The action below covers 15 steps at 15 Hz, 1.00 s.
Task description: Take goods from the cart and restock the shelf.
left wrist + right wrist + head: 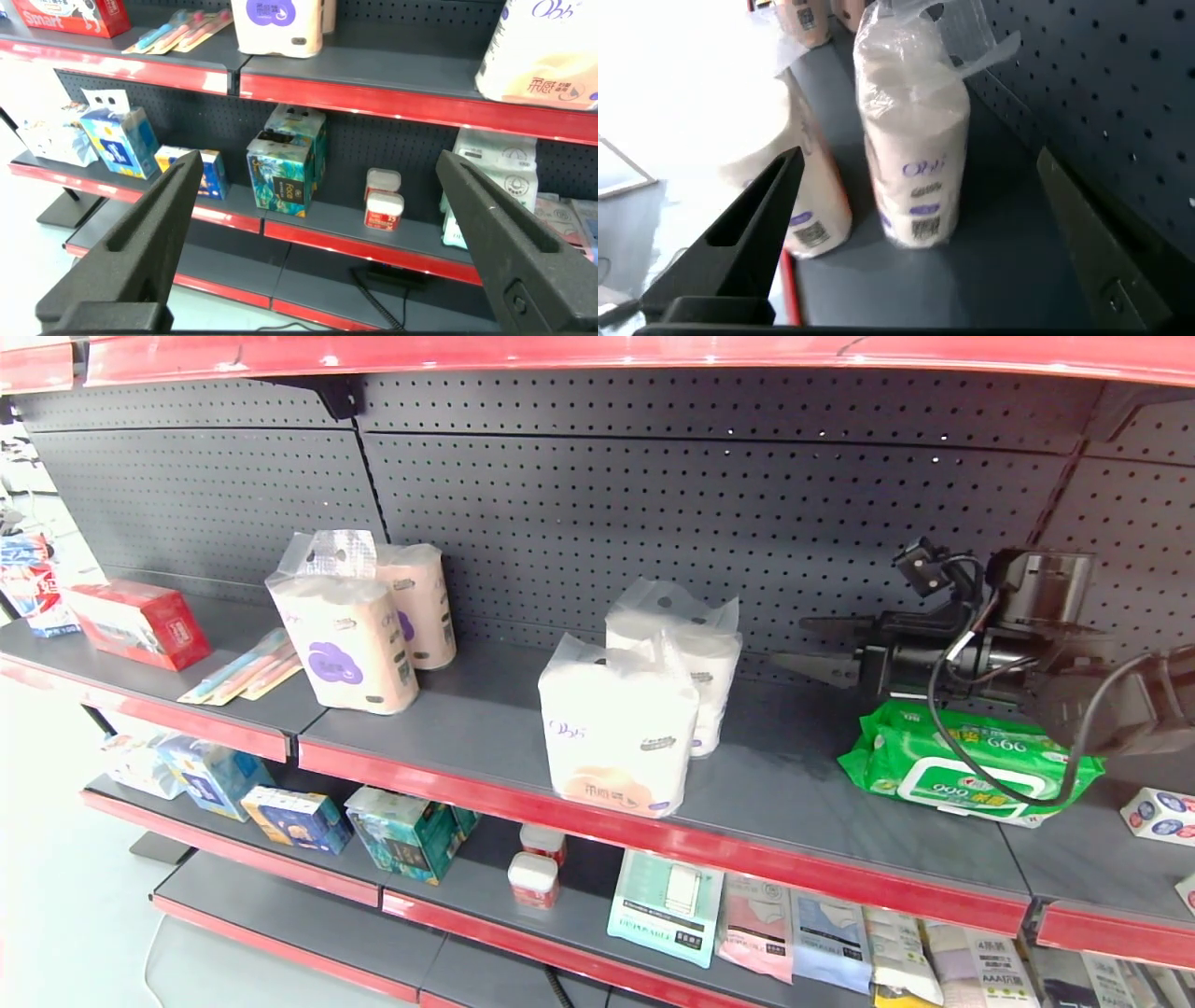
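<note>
The green wipes pack point(971, 770) lies flat on the shelf point(794, 803), its long axis running along the shelf's front edge. The right gripper point(805, 647) hangs just above the pack's left end and past it. Its jaws are spread wide and hold nothing. They point away from the pack, toward the two white roll packs point(616, 728) that stand one behind the other farther left of it. So the pack sits under the right wrist, behind the fingertips rather than ahead of them. The right arm is by far the nearer to it.

The left gripper point(318, 233) is also wide and empty. It is lower than the pack's shelf and faces the tier beneath.

Farther left of the pack again stand two purple-marked roll packs point(347, 639), then one red box point(140, 621). There is one wipes pack.

With that pack already on the shelf and both grippers empty, the next move is probably a trip back to the cart.
</note>
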Motion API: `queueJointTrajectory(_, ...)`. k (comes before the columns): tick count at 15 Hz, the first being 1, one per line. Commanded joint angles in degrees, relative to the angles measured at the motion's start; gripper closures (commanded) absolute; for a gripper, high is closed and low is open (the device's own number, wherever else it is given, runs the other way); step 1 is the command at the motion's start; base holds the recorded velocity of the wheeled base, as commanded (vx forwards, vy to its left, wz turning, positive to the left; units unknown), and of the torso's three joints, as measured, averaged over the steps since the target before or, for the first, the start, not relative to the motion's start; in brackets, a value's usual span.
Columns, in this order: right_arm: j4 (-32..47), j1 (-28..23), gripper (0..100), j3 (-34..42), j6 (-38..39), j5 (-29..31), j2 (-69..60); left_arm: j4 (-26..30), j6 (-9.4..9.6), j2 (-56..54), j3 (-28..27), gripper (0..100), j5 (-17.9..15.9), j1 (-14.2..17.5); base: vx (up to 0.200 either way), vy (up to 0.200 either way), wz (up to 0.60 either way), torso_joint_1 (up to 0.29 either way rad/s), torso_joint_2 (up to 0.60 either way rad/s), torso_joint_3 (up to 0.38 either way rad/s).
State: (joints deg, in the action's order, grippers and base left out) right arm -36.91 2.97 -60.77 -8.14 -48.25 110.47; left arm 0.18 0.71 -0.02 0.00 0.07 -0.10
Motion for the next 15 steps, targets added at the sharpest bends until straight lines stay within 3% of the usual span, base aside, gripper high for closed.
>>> queueJointTrajectory(1, 3.87, -2.1, 0, 4.7, 0.58, 0.61, -9.05, -0.01, 0.0, 0.02, 0.0, 0, 0.01, 0.01, 0.0, 0.0, 0.0, 0.0, 0.0, 0.0)
queueJointTrajectory(2, 4.92, -2.8, 0, 6.72, 0.58, 1.4, -11.42, -0.01, 0.0, 0.02, 0.0, 0, 0.01, 0.01, 0.0, 0.0, 0.0, 0.0, 0.0, 0.0)
queueJointTrajectory(7, 18.81, -5.35, 0, 25.7, 1.2, 27.16, -39.02, -0.01, 0.0, 0.02, 0.0, 0, 0.01, -0.08, 0.0, 0.0, 0.0, 0.0, 0.0, 0.0)
queueJointTrajectory(11, 24.43, -6.31, 0, 40.47, 1.46, 42.1, -62.39, -0.01, 0.0, 0.02, 0.0, 0, 0.01, -0.08, 0.0, 0.0, 0.0, 0.0, 0.0, 0.0)
queueJointTrajectory(13, 24.52, -9.74, 0, 46.8, 2.17, 43.5, -71.54, -0.01, 0.0, 0.02, 0.0, 0, 0.01, 0.01, 0.0, 0.0, 0.0, 0.0, 0.0, 0.0)
queueJointTrajectory(15, 24.43, -9.48, 0, 50.84, 3.13, 43.15, -78.13, -0.01, 0.0, 0.02, 0.0, 0, 0.01, 0.01, 0.0, 0.0, 0.0, 0.0, 0.0, 0.0)
